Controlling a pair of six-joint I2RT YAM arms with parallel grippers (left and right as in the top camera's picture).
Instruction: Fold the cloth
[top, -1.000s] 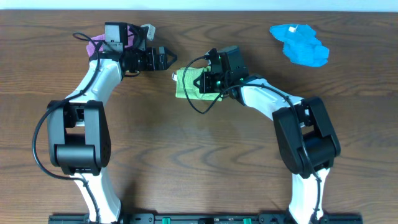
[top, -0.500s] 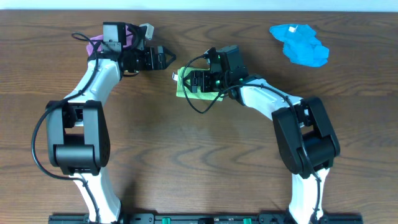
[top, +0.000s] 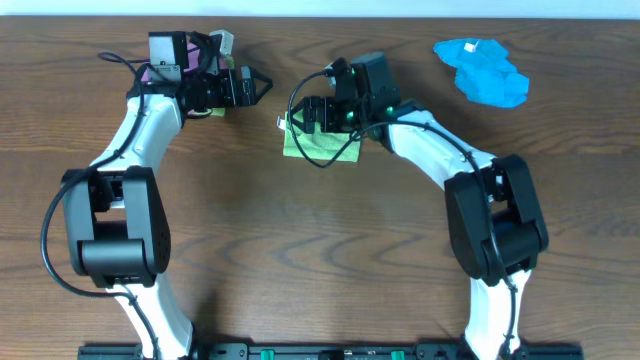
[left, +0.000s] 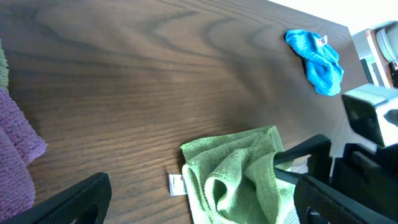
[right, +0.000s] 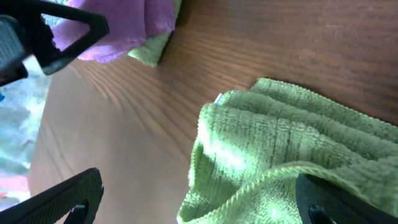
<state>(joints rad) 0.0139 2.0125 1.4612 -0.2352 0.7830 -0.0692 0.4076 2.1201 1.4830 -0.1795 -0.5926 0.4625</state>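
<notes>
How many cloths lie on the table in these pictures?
3: a green cloth in the middle, a blue cloth at the far right, a purple cloth at the far left, partly covered. A green edge beside it may be a fourth.

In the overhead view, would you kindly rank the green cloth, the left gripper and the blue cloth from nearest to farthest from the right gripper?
Measured from the right gripper:
1. Green cloth, directly beneath it.
2. Left gripper, a short way to its left, open table between them.
3. Blue cloth, far off to its right, near the table's back edge.
</notes>
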